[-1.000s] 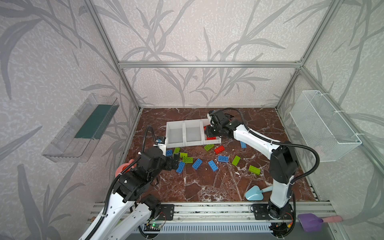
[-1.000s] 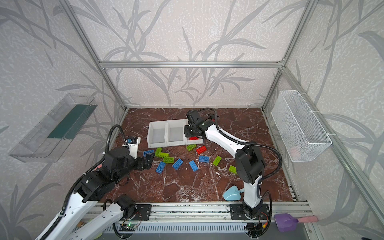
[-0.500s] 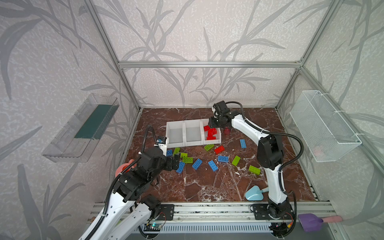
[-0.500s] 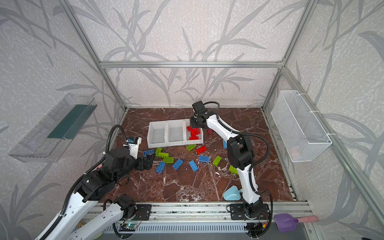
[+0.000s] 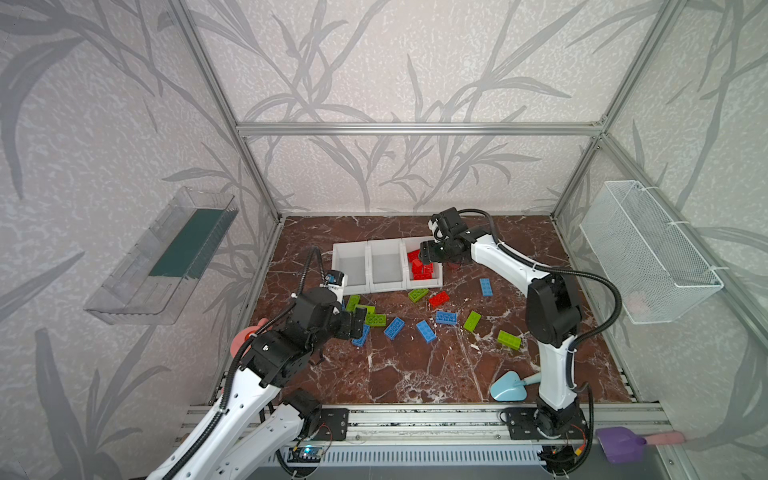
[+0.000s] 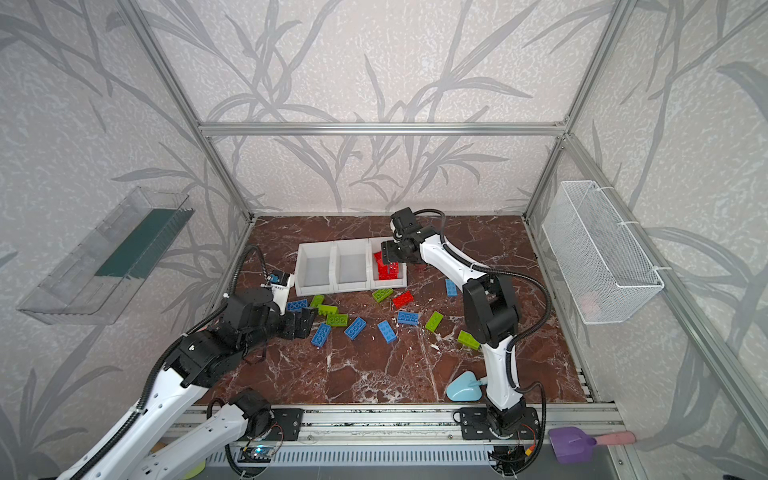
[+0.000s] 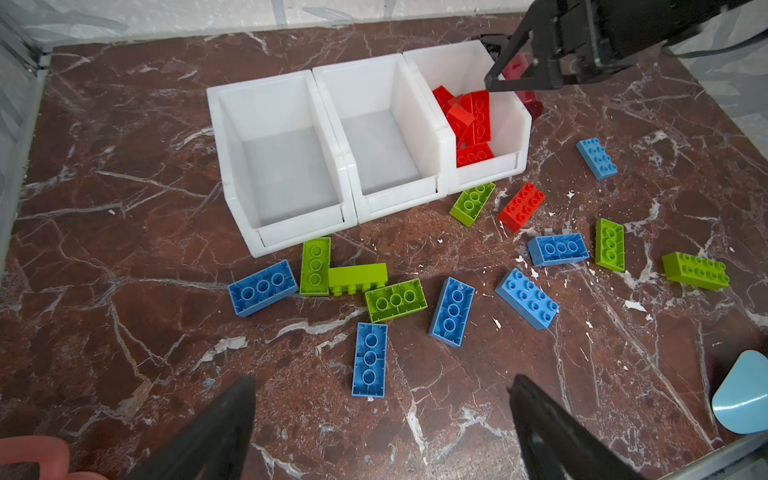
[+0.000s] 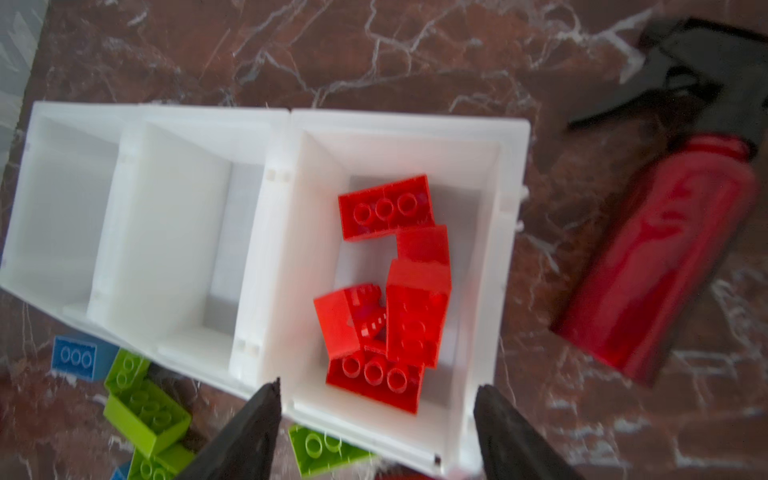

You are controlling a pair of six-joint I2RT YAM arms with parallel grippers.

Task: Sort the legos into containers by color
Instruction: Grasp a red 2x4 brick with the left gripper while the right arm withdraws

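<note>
Three white bins [image 5: 386, 266] stand in a row on the marble floor [image 5: 415, 374]. The end bin nearest the right arm holds red legos [image 5: 422, 269], and the right gripper [image 5: 427, 254] hangs just above it. In front of the bins lie blue legos [image 5: 394, 328], green legos [image 5: 417, 294] and one red lego [image 5: 438, 298]. The left gripper [image 5: 356, 323] hangs high before the bins' opposite end. A blue scoop [image 5: 507, 386] lies well in front of the bins.

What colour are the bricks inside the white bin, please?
Red studded plastic bricks, clearest in the right wrist view.
</note>
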